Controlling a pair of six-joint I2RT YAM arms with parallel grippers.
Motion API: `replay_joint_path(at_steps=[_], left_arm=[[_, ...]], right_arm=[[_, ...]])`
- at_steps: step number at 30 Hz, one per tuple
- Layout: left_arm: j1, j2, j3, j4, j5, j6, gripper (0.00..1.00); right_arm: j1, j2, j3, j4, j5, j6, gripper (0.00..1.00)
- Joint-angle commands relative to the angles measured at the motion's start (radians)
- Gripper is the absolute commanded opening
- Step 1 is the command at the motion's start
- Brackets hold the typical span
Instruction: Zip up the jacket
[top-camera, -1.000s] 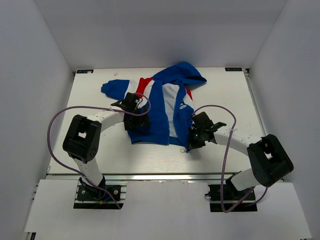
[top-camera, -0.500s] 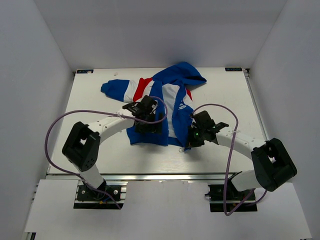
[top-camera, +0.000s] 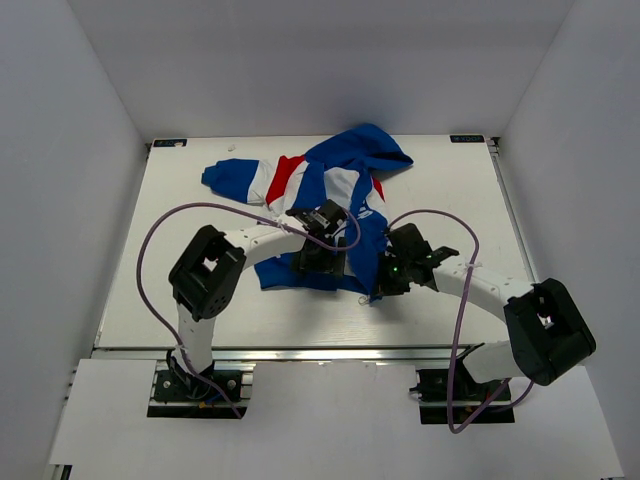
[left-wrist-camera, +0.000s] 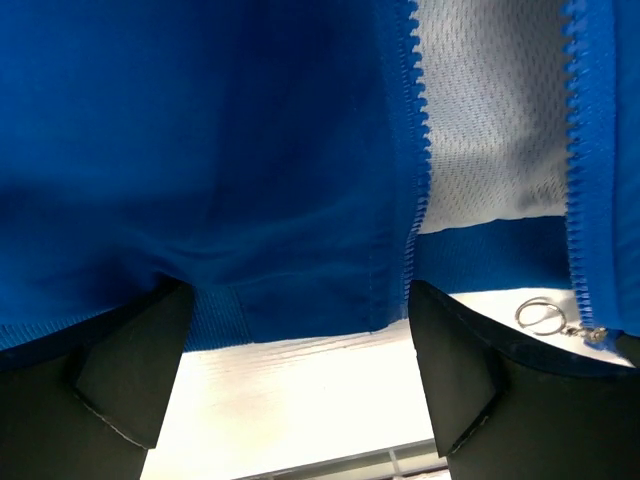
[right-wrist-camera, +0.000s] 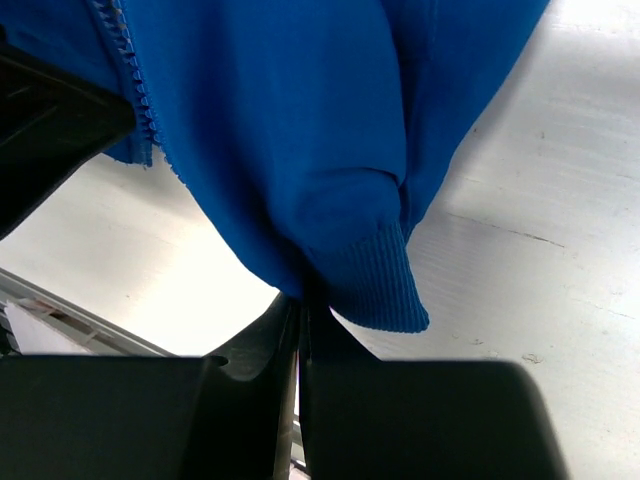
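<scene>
The blue jacket (top-camera: 345, 190) with white and red panels lies unzipped on the white table (top-camera: 221, 321). My left gripper (top-camera: 320, 262) is open over the jacket's bottom hem; in the left wrist view its jaws stand wide apart above the hem (left-wrist-camera: 290, 310), with the left zipper teeth (left-wrist-camera: 418, 150) and a metal pull ring (left-wrist-camera: 545, 316) at the right. My right gripper (top-camera: 380, 285) is shut on the jacket's ribbed bottom hem (right-wrist-camera: 375, 280) at the right front corner.
The jacket's hood (top-camera: 375, 145) and a sleeve (top-camera: 235, 178) spread toward the back. Purple cables (top-camera: 150, 240) loop from both arms. White walls enclose the table. The table's front rail (top-camera: 320, 350) runs just below the grippers.
My left gripper has moved right across the jacket, from its left panel to the bottom hem near the zipper. The left panel has stayed nearly where it was. My right gripper has stayed in place.
</scene>
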Motion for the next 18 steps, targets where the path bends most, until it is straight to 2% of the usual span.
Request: replay_joint_path(at_steps=[1,8,12,14,18], left_arm=[[-0.021,0.002,0.032,-0.046,-0.059,-0.051,0.97],[-0.064,0.081,0.092,-0.164,-0.201,-0.137,0.95],[-0.067,0.113,0.091,-0.175,-0.228,-0.159,0.93],[-0.067,0.125,0.091,-0.174,-0.226,-0.162,0.89],[-0.067,0.116,0.094,-0.169,-0.225,-0.164,0.71]], right_arm=[[-0.006,-0.012,-0.015,0.020,0.022,0.021,0.00],[-0.005,0.017,-0.021,0.029,0.032,0.036,0.00],[-0.006,0.020,-0.021,0.029,0.045,0.041,0.00],[-0.005,0.021,-0.021,0.028,0.052,0.042,0.00],[-0.005,0.038,-0.024,0.029,0.056,0.051,0.00]])
